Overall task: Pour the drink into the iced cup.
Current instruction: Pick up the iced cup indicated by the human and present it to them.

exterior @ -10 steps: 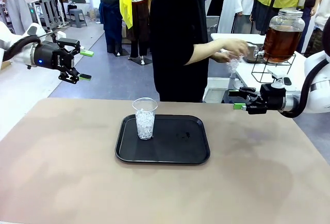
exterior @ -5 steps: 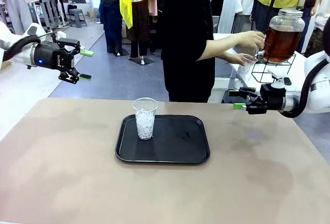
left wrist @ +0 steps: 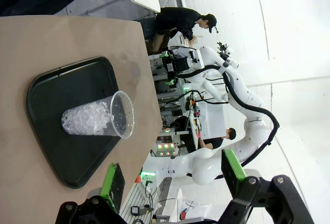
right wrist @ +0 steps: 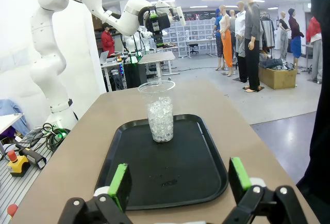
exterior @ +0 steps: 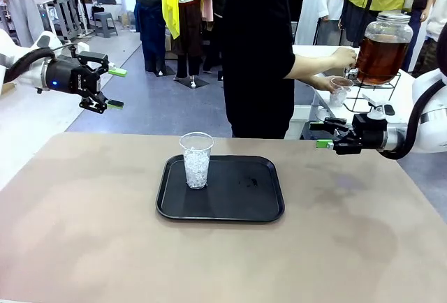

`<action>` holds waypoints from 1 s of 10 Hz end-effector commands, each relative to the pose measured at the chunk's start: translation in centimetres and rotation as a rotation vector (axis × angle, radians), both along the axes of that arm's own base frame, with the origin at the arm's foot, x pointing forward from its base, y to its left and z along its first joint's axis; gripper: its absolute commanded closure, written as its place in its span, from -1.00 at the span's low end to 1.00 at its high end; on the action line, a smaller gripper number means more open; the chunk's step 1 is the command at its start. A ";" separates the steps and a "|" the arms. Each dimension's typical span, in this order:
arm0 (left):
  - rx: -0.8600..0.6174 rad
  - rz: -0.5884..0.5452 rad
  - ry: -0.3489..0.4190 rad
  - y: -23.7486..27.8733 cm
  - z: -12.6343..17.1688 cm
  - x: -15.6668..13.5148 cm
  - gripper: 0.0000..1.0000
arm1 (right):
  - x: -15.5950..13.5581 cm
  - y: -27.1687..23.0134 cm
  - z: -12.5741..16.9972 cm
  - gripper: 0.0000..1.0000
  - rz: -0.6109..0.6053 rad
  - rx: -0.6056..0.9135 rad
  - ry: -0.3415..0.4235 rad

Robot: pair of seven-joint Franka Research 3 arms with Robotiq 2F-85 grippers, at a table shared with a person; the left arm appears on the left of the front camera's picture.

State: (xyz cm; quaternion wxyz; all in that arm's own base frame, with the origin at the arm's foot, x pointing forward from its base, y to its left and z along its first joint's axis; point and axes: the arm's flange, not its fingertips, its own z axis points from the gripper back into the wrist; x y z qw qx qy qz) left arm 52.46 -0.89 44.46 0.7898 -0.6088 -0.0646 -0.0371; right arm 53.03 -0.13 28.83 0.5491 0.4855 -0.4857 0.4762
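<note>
While it stands upright, mouth up, iced cup (exterior: 196,161) sits left on black tray (exterior: 244,191), mid brown table (exterior: 84,233); busy lab behind. Drink (exterior: 380,55) in spigot jar (exterior: 388,26) far right. Left gripper (exterior: 116,88) and right gripper (exterior: 320,135) wide open, empty, well apart from cup.

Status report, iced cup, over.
Left gripper open, raised. Right gripper open, off tray. Iced cup on tray, ice only. Person at jar with second cup.
</note>
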 end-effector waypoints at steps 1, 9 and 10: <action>0.002 0.003 -0.004 0.0 0.1 0.0 -1.00 | -0.1 -0.1 0.2 -1.00 0.005 0.007 -0.001; 0.002 0.003 -0.004 0.0 0.1 0.0 -1.00 | -0.1 -0.1 0.2 -1.00 0.005 0.007 -0.001; 0.002 0.003 -0.004 0.0 0.1 0.0 -1.00 | -0.1 -0.1 0.2 -1.00 0.005 0.007 -0.001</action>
